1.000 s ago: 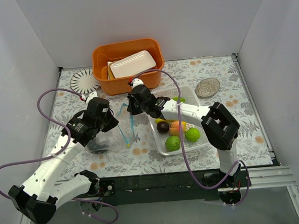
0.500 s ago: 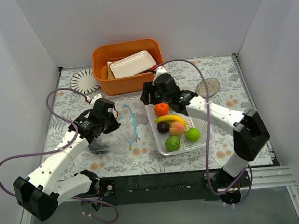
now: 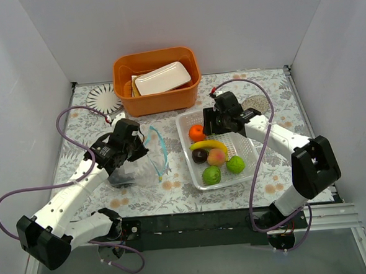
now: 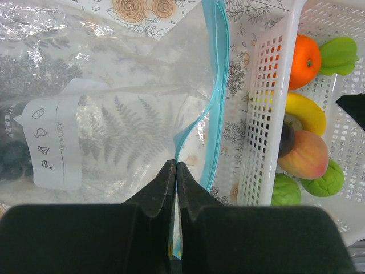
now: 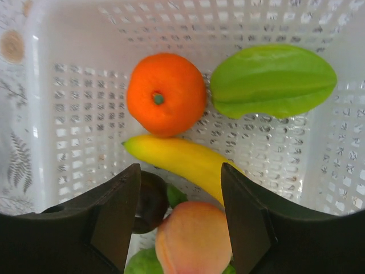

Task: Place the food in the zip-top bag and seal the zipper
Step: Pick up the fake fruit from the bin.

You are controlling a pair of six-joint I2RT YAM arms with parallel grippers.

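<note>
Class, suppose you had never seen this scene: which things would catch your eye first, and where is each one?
Brightest is the orange bin at the back of the table, a white dish lying in it. Next, the toy fruits in the white basket right of centre: an orange, banana and peach under the right gripper's open jaws. Left, the clear zip-top bag shows its teal zipper.

Clear zip-top bag (image 4: 114,114) flat, teal zipper (image 4: 214,97) unsealed; food (image 3: 212,157) in basket.

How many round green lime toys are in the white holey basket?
2. Both small round green toy limes sit at the near end of the white perforated plastic basket: one at the near-left corner, the other just right of it, beside the peach. Others may be hidden.
</note>
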